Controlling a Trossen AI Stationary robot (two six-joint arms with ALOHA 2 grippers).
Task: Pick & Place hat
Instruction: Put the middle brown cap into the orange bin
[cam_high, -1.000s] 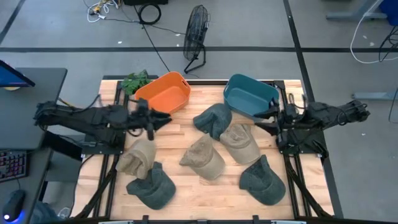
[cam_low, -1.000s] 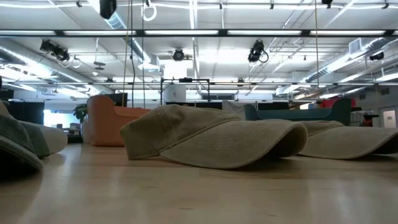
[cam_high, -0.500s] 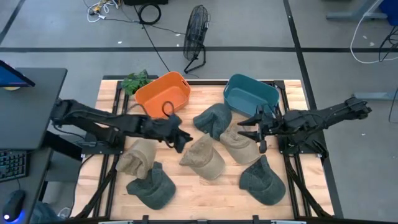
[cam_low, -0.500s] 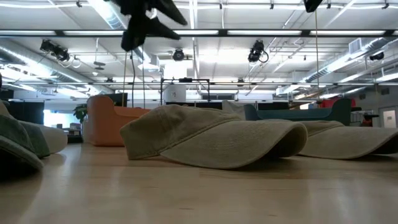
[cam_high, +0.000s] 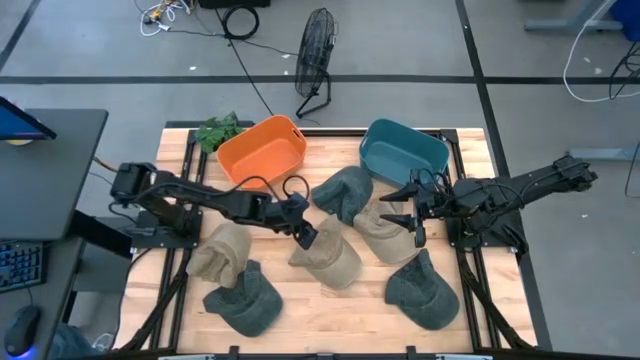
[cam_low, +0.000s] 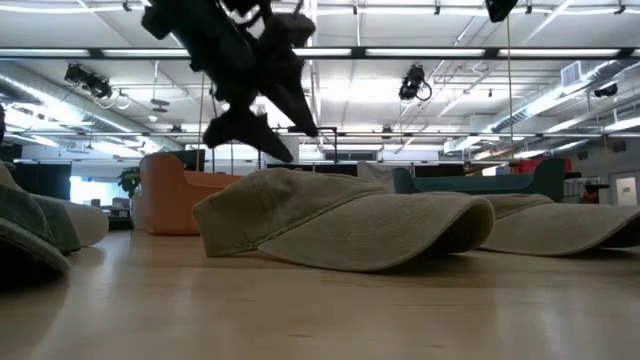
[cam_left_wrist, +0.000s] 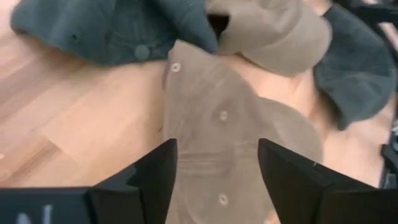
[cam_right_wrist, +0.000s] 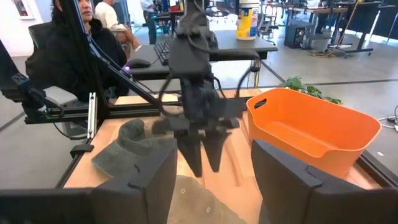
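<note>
Several caps lie crown-up on the wooden table. The tan cap in the middle (cam_high: 328, 255) (cam_low: 340, 225) (cam_left_wrist: 217, 124) rests on its brim and rim. My left gripper (cam_high: 305, 233) (cam_low: 262, 120) (cam_left_wrist: 217, 180) hangs open just above that cap's left edge, fingers pointing down, touching nothing. My right gripper (cam_high: 412, 212) (cam_right_wrist: 211, 186) is open and hovers over another tan cap (cam_high: 385, 230) near the right side. Dark green caps (cam_high: 342, 190) (cam_high: 422, 288) (cam_high: 245, 298) and a further tan cap (cam_high: 220, 252) lie around them.
An orange basket (cam_high: 265, 148) (cam_right_wrist: 311, 130) and a teal basket (cam_high: 402, 152) stand at the table's far edge, with a green plant (cam_high: 218, 130) at the far left corner. A person (cam_right_wrist: 74, 50) sits beyond the table's left side. Bare wood shows along the near edge.
My left arm has swung from the table's left side toward the centre and come down over the middle tan cap. My right gripper has reached from the right edge toward the tan cap beside it, then held still. No cap has moved.
</note>
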